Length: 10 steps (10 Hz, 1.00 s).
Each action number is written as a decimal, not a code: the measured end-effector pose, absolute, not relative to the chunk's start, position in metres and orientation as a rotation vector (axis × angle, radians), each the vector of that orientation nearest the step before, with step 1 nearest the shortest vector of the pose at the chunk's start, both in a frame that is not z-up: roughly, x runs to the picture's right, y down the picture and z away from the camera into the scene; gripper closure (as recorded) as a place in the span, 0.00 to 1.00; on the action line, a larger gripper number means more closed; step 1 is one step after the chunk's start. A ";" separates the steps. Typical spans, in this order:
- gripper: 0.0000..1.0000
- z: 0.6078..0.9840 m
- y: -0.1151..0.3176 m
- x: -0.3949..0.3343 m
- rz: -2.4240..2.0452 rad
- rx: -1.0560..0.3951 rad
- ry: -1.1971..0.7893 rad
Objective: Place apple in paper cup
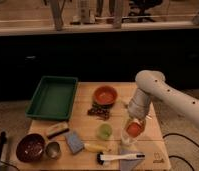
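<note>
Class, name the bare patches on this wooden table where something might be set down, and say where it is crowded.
Bare wood shows between the green tray and the orange-red bowl, and at the table's front right corner. The front edge is crowded: dark bowl, metal cup, sponge, banana, brush. The gripper is releasing the apple beside the green cup.

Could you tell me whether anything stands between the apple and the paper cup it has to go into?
Nothing visible does. The gripper is releasing the apple right at the mouth of the paper cup. The green cup stands off to the side, apart from both.
</note>
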<state>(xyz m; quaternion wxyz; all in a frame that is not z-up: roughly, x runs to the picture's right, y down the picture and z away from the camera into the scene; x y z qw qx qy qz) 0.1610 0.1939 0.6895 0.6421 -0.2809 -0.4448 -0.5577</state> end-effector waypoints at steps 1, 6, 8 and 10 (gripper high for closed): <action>0.28 0.690 0.194 0.161 -1.269 -0.645 -1.017; 0.20 0.691 0.193 0.162 -1.262 -0.657 -1.011; 0.20 0.690 0.193 0.161 -1.263 -0.661 -1.006; 0.20 0.689 0.192 0.161 -1.264 -0.663 -0.997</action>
